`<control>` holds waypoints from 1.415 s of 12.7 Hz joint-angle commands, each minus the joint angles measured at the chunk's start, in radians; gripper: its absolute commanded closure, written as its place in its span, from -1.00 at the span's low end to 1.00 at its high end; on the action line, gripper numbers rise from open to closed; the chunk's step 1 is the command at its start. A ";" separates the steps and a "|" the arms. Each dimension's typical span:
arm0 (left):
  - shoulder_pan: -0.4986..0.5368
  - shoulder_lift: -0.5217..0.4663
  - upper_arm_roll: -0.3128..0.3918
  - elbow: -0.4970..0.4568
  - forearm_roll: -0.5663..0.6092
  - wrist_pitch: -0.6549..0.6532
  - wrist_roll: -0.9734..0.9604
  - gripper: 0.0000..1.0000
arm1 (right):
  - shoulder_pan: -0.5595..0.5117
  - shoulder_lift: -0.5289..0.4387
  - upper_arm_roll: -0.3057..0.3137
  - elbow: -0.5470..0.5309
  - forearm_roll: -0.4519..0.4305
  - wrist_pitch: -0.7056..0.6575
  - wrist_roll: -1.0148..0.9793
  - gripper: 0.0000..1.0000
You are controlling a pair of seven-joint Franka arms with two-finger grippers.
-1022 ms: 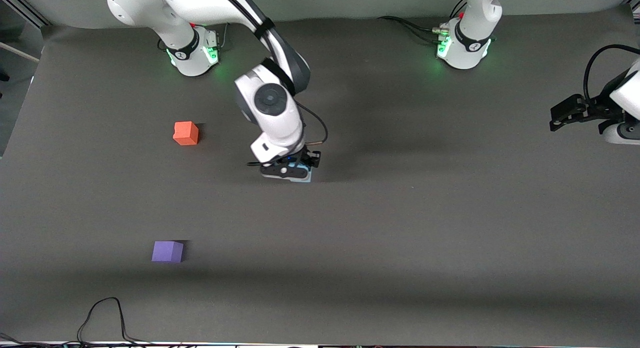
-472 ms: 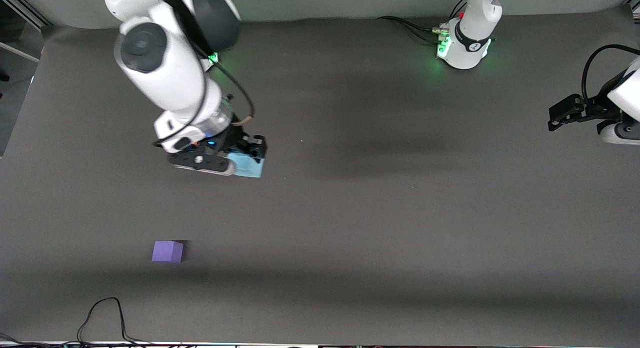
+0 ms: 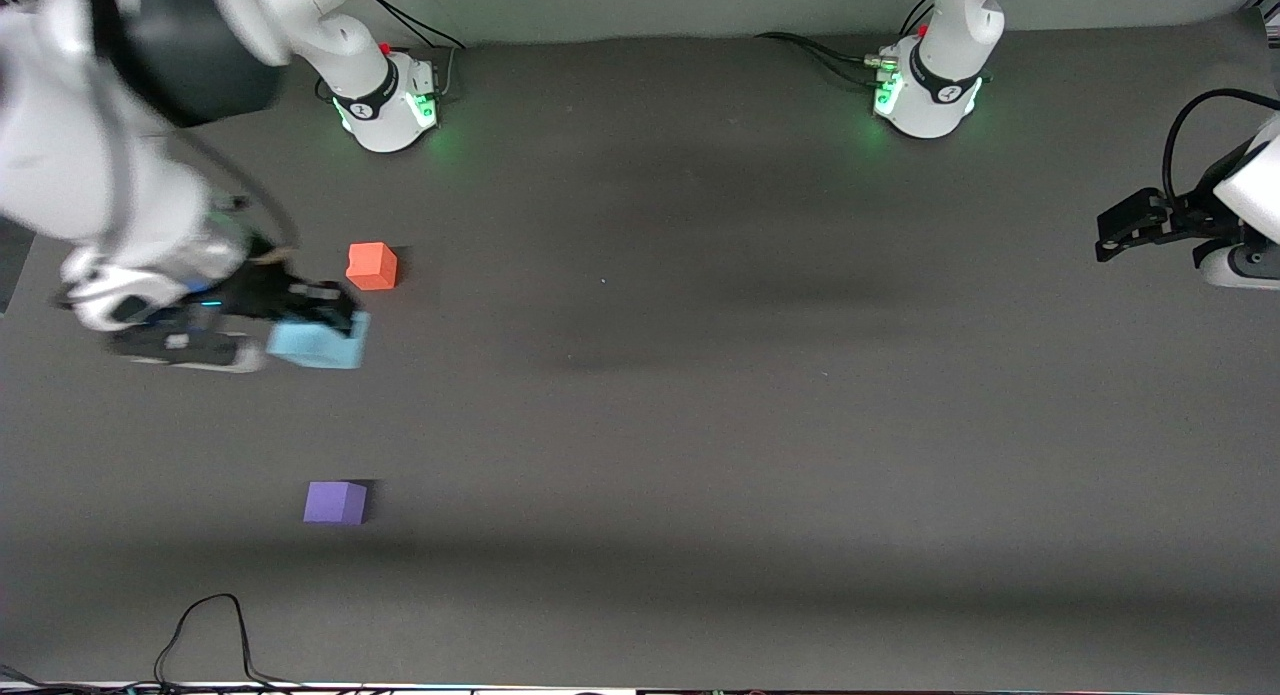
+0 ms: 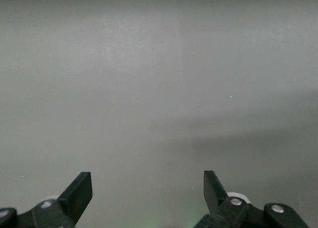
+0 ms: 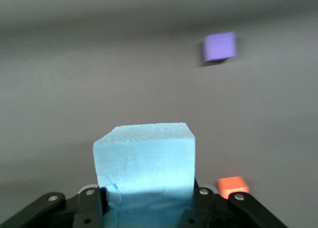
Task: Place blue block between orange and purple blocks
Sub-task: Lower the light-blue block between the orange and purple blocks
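Front view: blue block [image 3: 318, 343] now beside orange block [image 3: 372, 266]

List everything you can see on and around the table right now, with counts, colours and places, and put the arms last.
blue block: 1, light blue, held in the air over the table near the orange block
orange block: 1, orange-red, on the table toward the right arm's end
purple block: 1, violet, on the table nearer to the front camera than the orange block
table: 1, dark grey
cable: 1, black, at the table edge nearest the front camera
right gripper: 1, black, shut on the blue block
left gripper: 1, black, open, waiting at the left arm's end of the table
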 commanded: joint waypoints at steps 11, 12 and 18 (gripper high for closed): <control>0.005 -0.009 -0.003 -0.006 -0.007 0.004 -0.004 -1.00 | 0.009 0.201 -0.216 -0.343 0.184 0.448 -0.255 -0.05; 0.005 -0.009 -0.003 -0.006 -0.007 0.004 -0.004 -1.00 | 0.010 0.250 -0.213 -0.349 0.231 0.486 -0.272 -0.05; 0.003 -0.009 -0.003 -0.008 -0.010 0.006 -0.007 -1.00 | 0.021 0.376 -0.210 -0.535 0.543 0.664 -0.594 -0.11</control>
